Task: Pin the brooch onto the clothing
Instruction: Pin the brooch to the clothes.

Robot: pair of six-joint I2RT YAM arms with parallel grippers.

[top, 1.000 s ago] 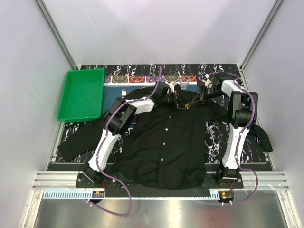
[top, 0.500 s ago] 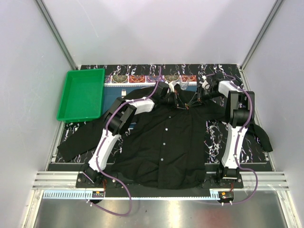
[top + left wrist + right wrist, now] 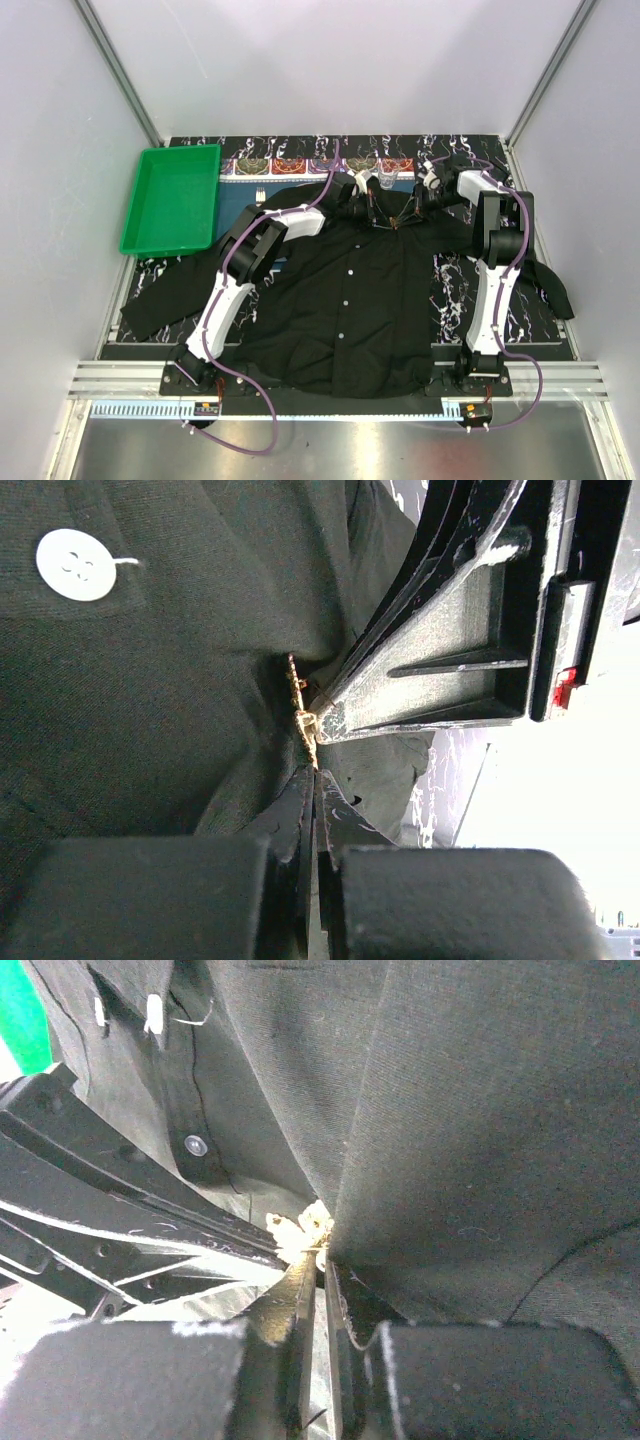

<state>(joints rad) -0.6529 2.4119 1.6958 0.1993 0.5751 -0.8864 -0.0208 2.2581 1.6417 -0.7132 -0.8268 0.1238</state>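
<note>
The black shirt [image 3: 350, 300] lies spread on the table, collar at the back. Both grippers meet at its collar area. The tiny golden brooch [image 3: 395, 226] sits between their tips. In the left wrist view my left gripper [image 3: 316, 772] is shut, its tips on the lower end of the brooch [image 3: 302, 712], against the shirt [image 3: 150, 680]. My right gripper's fingertip [image 3: 335, 718] touches the brooch's middle. In the right wrist view my right gripper [image 3: 321, 1260] is shut to a thin slit with the brooch [image 3: 300, 1228] at its tips, pressed against a fold of shirt [image 3: 480, 1110].
A green tray [image 3: 172, 200] stands at the back left. A patterned placemat strip [image 3: 300, 165] runs behind the collar. The shirt's right sleeve [image 3: 550, 285] hangs toward the table's right edge. A white button [image 3: 76, 565] is near the left gripper.
The right arm's wrist has drawn slightly back and left, and the meeting point of the two grippers with the brooch has stayed in about the same place. Both stay shut.
</note>
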